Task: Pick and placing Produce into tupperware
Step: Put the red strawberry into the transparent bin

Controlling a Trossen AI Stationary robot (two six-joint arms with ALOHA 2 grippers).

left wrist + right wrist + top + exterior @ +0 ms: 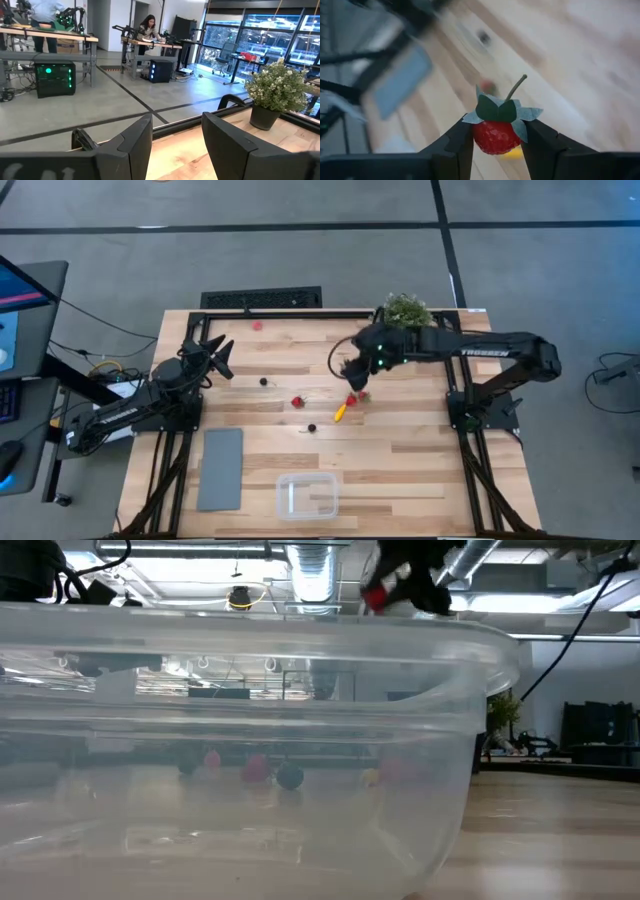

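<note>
Held item: we logged one strawberry (493,135) pinched between the jaws of the right gripper (496,142), above the middle of the bench (400,470), near the loose produce.
Handling: we judged it light, small and stiff, its skin perhaps a little slick; the leaf cap and stem looked flimsy, so we would take it across the red body, as it was taken here.
Right gripper: narrow, closed on the strawberry's sides, cap and stem standing clear above the fingers (455,150).
Left gripper (212,352): parked at the bench's left rear, jaws apart with nothing between them.
Tub (307,495): one, clear, at the bench's front edge; we saw nothing in it from above.
Strawberries on bench: we counted one alone (297,402) and at least one more red piece (351,399) just below the right gripper; the exact number there we could not tell.
Yellow piece (340,412): one, elongated, just beside that red piece.
Black berries: two, one (264,381) toward the left, one (312,427) nearer the tub.
Plant (405,310): one.
Grey slab (221,468): one, left of the tub.
</note>
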